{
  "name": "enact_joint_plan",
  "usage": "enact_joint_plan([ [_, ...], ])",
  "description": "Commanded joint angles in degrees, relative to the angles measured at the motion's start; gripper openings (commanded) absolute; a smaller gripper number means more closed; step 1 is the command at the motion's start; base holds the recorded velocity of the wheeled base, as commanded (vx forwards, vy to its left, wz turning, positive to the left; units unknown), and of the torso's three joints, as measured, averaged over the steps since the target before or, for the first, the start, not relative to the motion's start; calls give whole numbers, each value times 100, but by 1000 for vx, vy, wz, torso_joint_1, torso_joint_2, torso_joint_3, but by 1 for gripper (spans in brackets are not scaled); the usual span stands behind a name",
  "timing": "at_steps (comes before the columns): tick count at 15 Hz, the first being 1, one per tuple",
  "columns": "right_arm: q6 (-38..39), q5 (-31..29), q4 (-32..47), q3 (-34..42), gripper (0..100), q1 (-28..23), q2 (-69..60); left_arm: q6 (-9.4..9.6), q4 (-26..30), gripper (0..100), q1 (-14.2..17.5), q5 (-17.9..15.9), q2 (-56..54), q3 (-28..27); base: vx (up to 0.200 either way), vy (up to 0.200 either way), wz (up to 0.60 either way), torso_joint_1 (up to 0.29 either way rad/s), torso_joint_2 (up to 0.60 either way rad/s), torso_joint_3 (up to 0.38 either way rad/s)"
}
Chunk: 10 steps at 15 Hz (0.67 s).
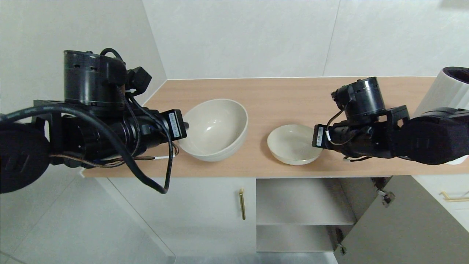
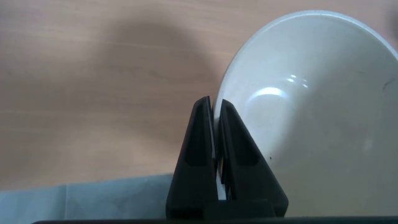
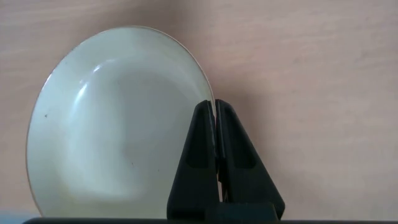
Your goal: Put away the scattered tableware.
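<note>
A large cream bowl (image 1: pixel 216 128) is on the wooden counter (image 1: pixel 285 95), left of centre and tilted. My left gripper (image 1: pixel 185 126) is shut on its left rim. In the left wrist view the fingers (image 2: pixel 200 134) pinch the bowl's (image 2: pixel 317 99) thin edge. A shallow cream plate (image 1: pixel 291 145) lies near the counter's front edge, right of centre. My right gripper (image 1: pixel 316 136) is shut on its right rim. The right wrist view shows the gripper (image 3: pixel 215 109) clamping the plate's (image 3: pixel 112 124) edge.
Below the counter a cabinet (image 1: pixel 300 205) stands open with two bare shelves, its door (image 1: pixel 395 220) swung out to the right. A closed door with a gold handle (image 1: pixel 242 204) is to its left. Walls bound the counter at the back and left.
</note>
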Motion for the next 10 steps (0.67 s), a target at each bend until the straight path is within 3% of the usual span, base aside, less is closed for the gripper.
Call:
enact_joint_plan([
  [1,166,388,370,35,0,-13,-591,8,-11,0,-57,-3,-326,270,0,0,0,0,0,0],
  [6,-203,520,660,1081,0,-5,-1751,34,-19,0,-145,32,-818,973,0,0,0,0,0,0],
  [10,-203,573,651,1820,0,118,-2190,34,-19,0,-224,41,-1073,1088,0,0,0,0,0,0],
])
